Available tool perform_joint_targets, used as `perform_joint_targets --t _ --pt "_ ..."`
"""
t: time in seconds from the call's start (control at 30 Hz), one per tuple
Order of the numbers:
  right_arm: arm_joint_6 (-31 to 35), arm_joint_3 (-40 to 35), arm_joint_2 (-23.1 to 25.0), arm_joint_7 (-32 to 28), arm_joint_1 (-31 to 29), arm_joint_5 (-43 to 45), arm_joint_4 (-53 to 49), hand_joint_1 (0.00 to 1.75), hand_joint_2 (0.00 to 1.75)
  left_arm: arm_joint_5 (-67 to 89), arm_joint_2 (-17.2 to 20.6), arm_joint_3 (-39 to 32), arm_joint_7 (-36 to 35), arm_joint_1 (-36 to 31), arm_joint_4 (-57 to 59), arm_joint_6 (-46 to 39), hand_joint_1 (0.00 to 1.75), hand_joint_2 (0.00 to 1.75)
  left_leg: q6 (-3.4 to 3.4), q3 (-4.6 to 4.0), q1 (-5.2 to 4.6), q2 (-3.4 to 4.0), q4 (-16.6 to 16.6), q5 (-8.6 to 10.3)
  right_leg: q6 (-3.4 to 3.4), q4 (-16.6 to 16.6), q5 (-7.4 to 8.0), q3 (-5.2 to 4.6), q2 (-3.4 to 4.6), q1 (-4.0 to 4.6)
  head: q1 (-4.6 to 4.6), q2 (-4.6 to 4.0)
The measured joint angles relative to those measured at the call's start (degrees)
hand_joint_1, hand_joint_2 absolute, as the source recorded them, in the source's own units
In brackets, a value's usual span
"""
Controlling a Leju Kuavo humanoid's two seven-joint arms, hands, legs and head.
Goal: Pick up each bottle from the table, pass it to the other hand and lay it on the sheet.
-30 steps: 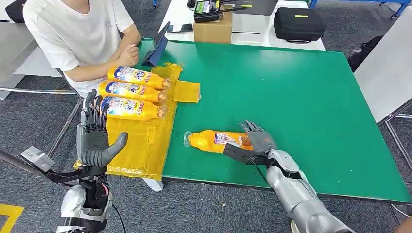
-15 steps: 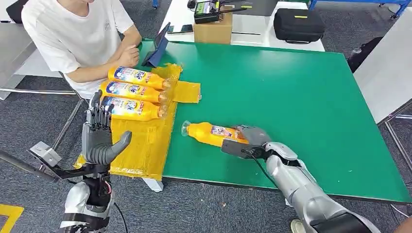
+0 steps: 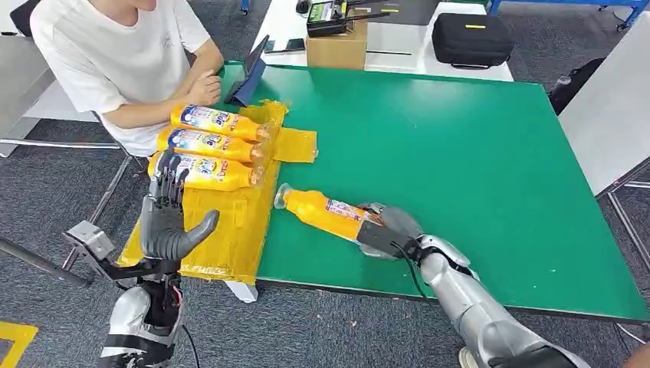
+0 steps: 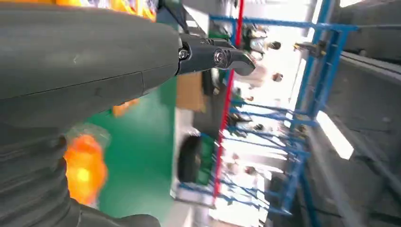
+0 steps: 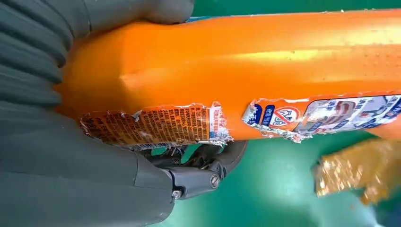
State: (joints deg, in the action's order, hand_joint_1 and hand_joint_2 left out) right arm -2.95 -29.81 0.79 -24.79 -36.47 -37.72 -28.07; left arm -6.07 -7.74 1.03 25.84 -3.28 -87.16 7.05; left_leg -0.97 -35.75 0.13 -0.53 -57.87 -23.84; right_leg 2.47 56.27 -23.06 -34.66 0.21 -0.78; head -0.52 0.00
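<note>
Bottle (image 3: 328, 215) lies on the green table (image 3: 475, 153), base wrapped in the right hand (image 3: 387, 230) fingers; left hand (image 3: 165, 222) waits, fingers spread. Gripped so far back, it may tip or slip free.

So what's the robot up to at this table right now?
The right hand grips an orange bottle by its base end, over the green table. The left hand is raised, open and empty, over the yellow sheet, where three bottles already lie. A person sits beside the table.
</note>
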Motion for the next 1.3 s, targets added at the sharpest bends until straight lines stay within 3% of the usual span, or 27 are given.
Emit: perform_joint_targets --t 0.1,0.27,0.63,0.9,1.0,1.03,1.3 --pt "2.7 2.5 0.2 -3.2 4.2 6.0 -3.9 1.75 1.75 5.6 0.1 1.2 2.1 0.9 0.4 -3.4 0.00 1.75 0.00 -0.03 0.00 0.00 0.0 -0.01 0.00 0.0 0.00 -0.01 -0.01 0.00 0.02 0.00" --pt "5.5 9.8 2.3 -5.0 13.8 15.6 -19.1 1.75 1.75 9.6 0.0 2.2 2.5 3.6 0.3 -6.2 0.00 1.75 0.01 -0.24 0.00 -0.04 0.0 -0.03 0.00 0.0 -0.02 -0.22 -0.01 0.00 -0.02 0.00" --pt "9.2 16.5 6.9 -8.5 25.0 20.3 -41.8 1.75 1.75 10.3 -0.9 3.7 1.5 7.9 0.7 -3.5 0.00 1.75 0.01 -0.28 -0.01 -0.04 0.0 -0.05 -0.02 0.0 -0.05 -0.25 -0.01 -0.01 0.02 0.00" --pt "9.2 16.5 8.8 -9.1 27.7 20.1 -48.3 1.75 1.75 12.7 -0.9 6.8 2.5 9.4 1.4 -2.1 0.00 1.75 0.01 -0.28 0.00 -0.04 0.0 -0.05 -0.02 0.0 -0.05 -0.25 -0.01 -0.01 0.00 0.00" --pt "8.3 15.7 9.1 -9.4 27.7 18.6 -48.6 1.75 1.75 10.5 -0.9 7.8 2.4 9.5 1.8 2.6 0.00 1.75 0.01 -0.27 0.00 -0.03 0.0 -0.04 -0.02 0.0 -0.04 -0.24 -0.01 -0.01 0.00 0.00" --pt "8.0 15.0 9.3 -9.4 27.7 17.5 -48.6 1.68 1.75 9.3 -0.9 8.4 2.4 9.5 2.0 4.6 0.00 1.75 0.01 -0.28 -0.01 -0.03 0.0 -0.04 -0.02 0.0 -0.04 -0.24 -0.01 -0.01 0.00 0.00" --pt "3.1 3.7 9.3 -12.5 25.5 9.3 -43.6 1.75 1.75 5.5 -2.8 13.6 0.4 6.4 5.0 6.7 0.00 1.75 0.01 -0.28 0.01 -0.10 0.0 -0.04 -0.02 0.0 -0.05 -0.24 -0.02 0.01 0.00 0.00"
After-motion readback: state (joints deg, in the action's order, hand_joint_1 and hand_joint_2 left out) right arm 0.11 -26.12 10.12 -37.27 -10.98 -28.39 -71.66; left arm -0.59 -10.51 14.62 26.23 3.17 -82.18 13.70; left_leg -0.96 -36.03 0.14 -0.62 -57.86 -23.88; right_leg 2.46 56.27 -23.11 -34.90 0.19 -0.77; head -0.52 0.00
